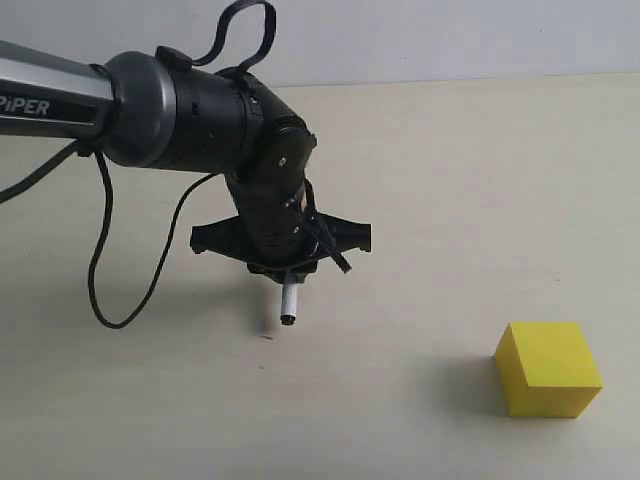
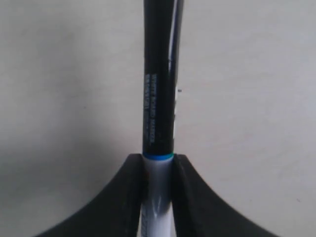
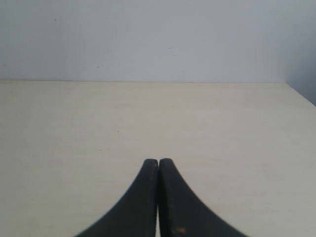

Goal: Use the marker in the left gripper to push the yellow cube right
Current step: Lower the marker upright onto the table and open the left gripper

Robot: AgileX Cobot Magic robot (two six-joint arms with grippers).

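Note:
In the exterior view my left gripper [image 1: 288, 275] points down over the table and is shut on the marker [image 1: 289, 303], whose small black end hangs just above the surface. The left wrist view shows the marker [image 2: 159, 113] clamped between my left gripper's [image 2: 158, 159] two black fingers [image 2: 123, 197], white barrel inside, long black cap sticking out. The yellow cube [image 1: 548, 368] rests on the table at the front right, well to the right of the marker and apart from it. My right gripper [image 3: 158, 161] is shut with nothing between its fingers.
The pale table [image 1: 450, 200] carries only the cube. The left arm's black cables [image 1: 100, 270] loop down on the left. A grey wall [image 3: 158, 39] bounds the table's far edge in the right wrist view.

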